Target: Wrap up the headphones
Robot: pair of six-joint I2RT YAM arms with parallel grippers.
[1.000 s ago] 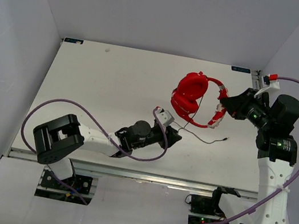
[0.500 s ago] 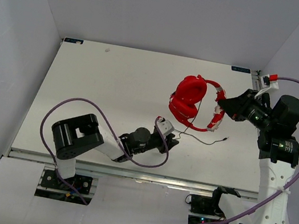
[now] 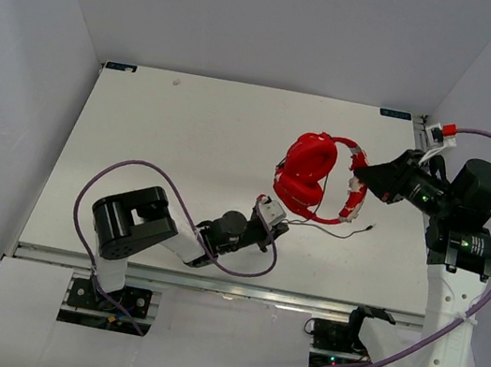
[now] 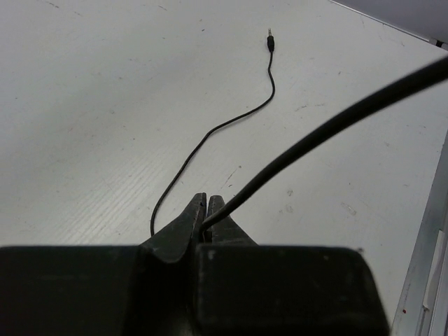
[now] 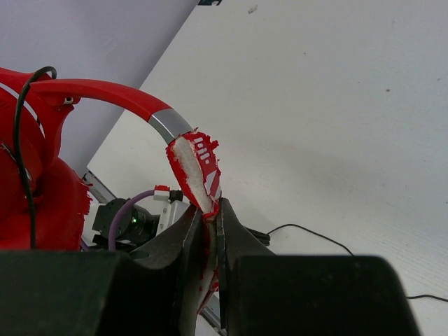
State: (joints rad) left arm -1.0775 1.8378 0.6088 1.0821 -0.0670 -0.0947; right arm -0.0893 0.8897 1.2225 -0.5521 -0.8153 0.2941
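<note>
**Pinching the cord low while the headphones hang from the right arm**

The left gripper (image 4: 207,203) has its fingers pressed together on the thin dark cord (image 4: 210,131), low over the white table (image 3: 187,135). From the pinch one strand rises taut toward the upper right of the left wrist view. The slack tail snakes away flat across the table and ends at the small plug (image 4: 269,42).

The right gripper (image 5: 210,210) is clamped on the torn, white-marked end of the red headband (image 5: 105,89). It holds the headphones (image 3: 309,171) off the table right of centre. The band arches away from the fingers, and the two cups (image 3: 302,189) hang together at its far end, toward the left arm. A length of cord runs over the near cup in the right wrist view.

Compared with a second ago, the left arm's elbow has swung in toward the middle of the table, and its purple cable (image 3: 134,169) now loops higher over it. The left gripper itself has shifted only slightly, staying just below the cups. The headphones have come a little toward the near edge and the left, carried by the right gripper. The strand between cups and left fingers looks shorter. The plug (image 3: 369,227) lies about where it did.
</note>
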